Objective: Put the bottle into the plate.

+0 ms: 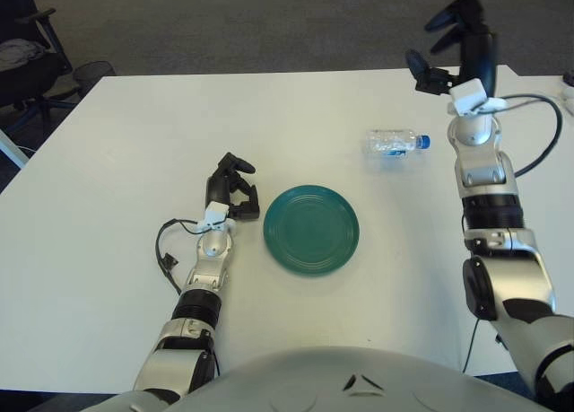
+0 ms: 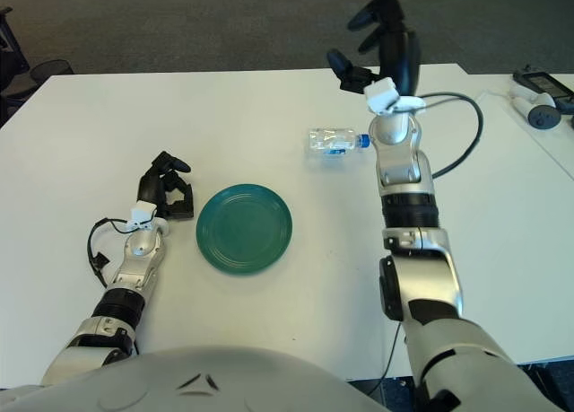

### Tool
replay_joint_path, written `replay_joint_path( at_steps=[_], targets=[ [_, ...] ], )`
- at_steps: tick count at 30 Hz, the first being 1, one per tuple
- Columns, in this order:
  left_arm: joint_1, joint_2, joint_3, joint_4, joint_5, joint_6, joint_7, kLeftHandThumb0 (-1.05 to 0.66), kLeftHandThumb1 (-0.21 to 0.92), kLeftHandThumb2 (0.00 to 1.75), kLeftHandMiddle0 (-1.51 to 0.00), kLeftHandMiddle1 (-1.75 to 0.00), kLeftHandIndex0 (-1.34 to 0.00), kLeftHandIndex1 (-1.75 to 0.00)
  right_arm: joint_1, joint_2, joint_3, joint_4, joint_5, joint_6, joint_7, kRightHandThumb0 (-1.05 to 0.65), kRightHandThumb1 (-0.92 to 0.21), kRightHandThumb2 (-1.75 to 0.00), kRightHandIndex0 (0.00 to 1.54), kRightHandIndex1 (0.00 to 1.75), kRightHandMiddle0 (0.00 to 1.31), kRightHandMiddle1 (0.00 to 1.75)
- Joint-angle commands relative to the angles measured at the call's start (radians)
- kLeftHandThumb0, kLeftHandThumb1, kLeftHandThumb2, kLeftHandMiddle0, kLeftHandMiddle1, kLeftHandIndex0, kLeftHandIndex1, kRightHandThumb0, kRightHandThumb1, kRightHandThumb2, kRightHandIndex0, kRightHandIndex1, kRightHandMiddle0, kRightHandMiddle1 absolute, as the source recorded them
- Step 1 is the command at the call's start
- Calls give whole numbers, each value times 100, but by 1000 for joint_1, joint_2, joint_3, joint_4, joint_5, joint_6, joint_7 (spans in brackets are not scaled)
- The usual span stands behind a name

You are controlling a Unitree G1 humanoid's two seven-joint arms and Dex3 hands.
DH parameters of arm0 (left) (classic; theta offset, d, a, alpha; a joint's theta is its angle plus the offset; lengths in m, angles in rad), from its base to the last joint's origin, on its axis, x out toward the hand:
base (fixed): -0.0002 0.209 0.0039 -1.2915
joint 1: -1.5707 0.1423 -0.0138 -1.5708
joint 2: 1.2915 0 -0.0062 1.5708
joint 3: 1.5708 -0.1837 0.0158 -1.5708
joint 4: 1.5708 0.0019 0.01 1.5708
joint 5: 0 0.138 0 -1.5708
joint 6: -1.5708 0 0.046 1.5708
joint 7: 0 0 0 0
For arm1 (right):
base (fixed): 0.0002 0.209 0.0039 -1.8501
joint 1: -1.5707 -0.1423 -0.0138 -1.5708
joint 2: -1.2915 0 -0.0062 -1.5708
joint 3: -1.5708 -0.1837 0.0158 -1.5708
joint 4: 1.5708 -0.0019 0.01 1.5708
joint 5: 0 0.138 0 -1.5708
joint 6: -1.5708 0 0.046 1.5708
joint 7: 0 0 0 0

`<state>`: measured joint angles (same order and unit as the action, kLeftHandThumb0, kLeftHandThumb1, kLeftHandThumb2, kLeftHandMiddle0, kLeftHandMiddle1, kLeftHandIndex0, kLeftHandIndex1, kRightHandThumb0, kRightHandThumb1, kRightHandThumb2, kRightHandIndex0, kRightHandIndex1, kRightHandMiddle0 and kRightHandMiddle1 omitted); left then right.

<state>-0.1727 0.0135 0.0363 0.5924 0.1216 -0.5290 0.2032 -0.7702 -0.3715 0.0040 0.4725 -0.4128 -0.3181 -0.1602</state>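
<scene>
White table (image 1: 108, 161) bears green plate (image 1: 311, 230) and lying bottle (image 1: 392, 144)

Right arm stretched forward and up, forearm nearly straight, right hand (image 1: 456, 46) raised at its far end with the dark fingers (image 1: 446, 19) spread apart and holding nothing. Left arm bent low and close to the body, left hand (image 1: 232, 189) pointing forward with fingers curled loosely inward, nothing between them.

Bottle (image 1: 395, 144) lies on table (image 1: 108, 161) between plate (image 1: 311, 230) and raised right hand (image 1: 456, 46).
</scene>
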Motion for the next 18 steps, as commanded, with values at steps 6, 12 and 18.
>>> replay_joint_path(
  at_steps=[6,12,18],
  targets=[
    [9,7,5,34,-11,28,-17,0,7,160,-78,-173,-58,-175,-178,-130,233,421,-211,-103,69,-90,-87,-17,4,13,1,31],
    [8,5,5,41,-11,14,-14,0,8,159,-78,-172,-58,-175,-248,-148,369,523,-366,-83,-35,-103,-89,-8,0,1,0,3],
    [10,1,3,34,-8,22,-9,0,8,159,-77,-173,-57,-175,-286,-150,438,566,-423,-43,-34,-105,-88,-5,0,0,0,0]
  ],
)
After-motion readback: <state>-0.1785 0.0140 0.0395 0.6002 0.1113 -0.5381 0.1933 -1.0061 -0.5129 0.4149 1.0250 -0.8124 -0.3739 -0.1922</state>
